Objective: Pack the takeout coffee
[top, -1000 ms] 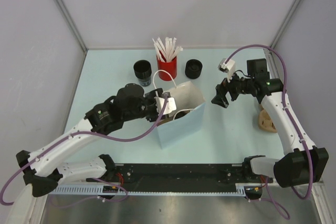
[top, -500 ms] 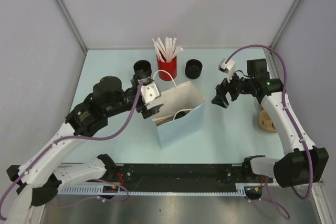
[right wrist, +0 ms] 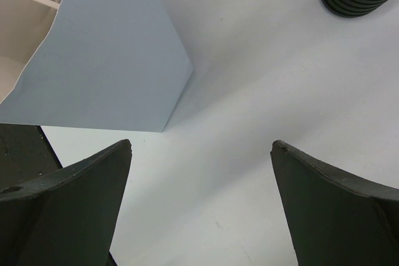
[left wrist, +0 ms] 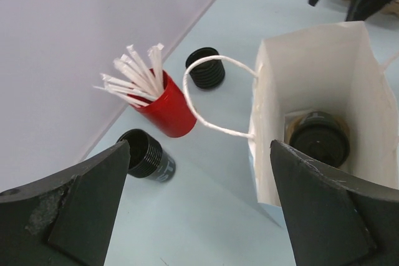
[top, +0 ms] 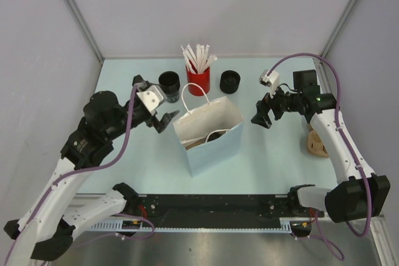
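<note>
At the middle of the pale blue tabletop (top: 274, 160) a light blue paper bag (top: 212, 144) was seen standing upright with its mouth open and a white string handle (left wrist: 193, 101) looped out from its rim. At the bottom of the bag the takeout coffee (left wrist: 319, 141), a round black cup with a black lid, was seen upright, with something tan lying against it that could not be made out.

Beyond the bag, a red cup (top: 198, 83) filled with white paper-wrapped sticks (top: 197, 56) was placed near the far edge. It was flanked by two more black ribbed cups standing apart from it: the left black cup (top: 168, 83) and the right black cup (top: 230, 81).

The left gripper (left wrist: 199, 147) was held above the tabletop just to the left of the bag and near the left black cup. Its fingers were spread wide apart and nothing was held between them.

The right gripper (right wrist: 201, 144) was held over bare tabletop to the right of the bag, clear of it. Its fingers were likewise spread apart and nothing was grasped.

A tan cardboard tray (top: 317, 143) was seen at the right edge of the tabletop, partly hidden behind the right arm.
</note>
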{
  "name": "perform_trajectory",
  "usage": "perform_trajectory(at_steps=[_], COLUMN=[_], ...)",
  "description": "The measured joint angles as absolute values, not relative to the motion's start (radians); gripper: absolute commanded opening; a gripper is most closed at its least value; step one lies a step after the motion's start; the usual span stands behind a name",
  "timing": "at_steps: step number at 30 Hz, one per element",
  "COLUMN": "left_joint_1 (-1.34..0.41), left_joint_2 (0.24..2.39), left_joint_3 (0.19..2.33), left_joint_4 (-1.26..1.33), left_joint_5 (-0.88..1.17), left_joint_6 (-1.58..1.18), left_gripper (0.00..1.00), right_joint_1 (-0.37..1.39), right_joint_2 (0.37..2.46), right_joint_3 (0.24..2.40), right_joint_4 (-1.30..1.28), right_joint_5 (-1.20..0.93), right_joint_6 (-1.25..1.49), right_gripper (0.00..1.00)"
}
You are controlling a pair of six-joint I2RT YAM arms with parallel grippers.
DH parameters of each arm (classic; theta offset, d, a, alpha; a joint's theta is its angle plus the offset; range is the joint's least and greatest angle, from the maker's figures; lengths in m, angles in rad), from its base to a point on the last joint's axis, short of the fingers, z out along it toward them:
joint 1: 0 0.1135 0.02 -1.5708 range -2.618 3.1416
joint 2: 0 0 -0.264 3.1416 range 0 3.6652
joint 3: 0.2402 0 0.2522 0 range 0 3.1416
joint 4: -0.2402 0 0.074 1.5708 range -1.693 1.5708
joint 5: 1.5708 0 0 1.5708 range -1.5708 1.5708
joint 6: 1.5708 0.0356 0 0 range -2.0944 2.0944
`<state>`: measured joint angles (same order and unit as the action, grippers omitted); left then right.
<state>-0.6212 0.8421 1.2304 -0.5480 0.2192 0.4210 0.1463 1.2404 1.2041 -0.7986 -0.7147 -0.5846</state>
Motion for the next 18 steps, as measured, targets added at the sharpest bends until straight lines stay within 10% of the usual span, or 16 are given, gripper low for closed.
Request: perform_trajectory(at_steps=[18], left_joint_1=[-0.223], left_joint_2=[0.755], left_joint_3=[1.045], left_joint_4=[-0.432], left_joint_5=[0.376], left_joint_6=[0.223], left_gripper=[1.00], right_joint_1=[0.146], right_joint_2=[1.204], right_joint_3=[1.202], right_joint_4=[-0.741], right_joint_5=[-0.704], right_joint_6=[-0.501], right_gripper=[1.00])
